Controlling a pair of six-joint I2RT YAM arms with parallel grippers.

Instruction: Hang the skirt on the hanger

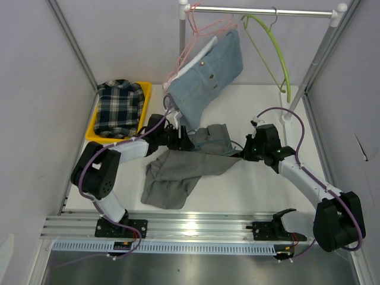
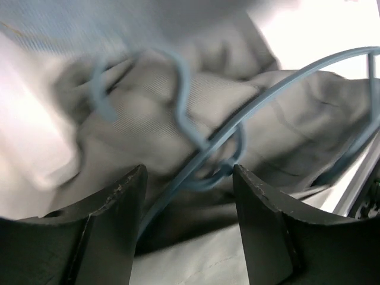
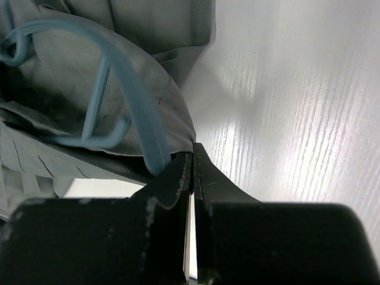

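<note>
The left tool [image 2: 190,178] gapes released around the blue hanger [image 2: 256,107] near its hook, seemingly steadying it. The right tool [image 3: 193,157], beside the hanger, is clenched on the grey skirt [image 1: 184,169], probably to draw cloth over. The skirt lies crumpled beneath the hanger on the bench [image 1: 255,187].

Blurred hanger [image 2: 279,85] hook; skirt [image 2: 148,101] cut off.
</note>
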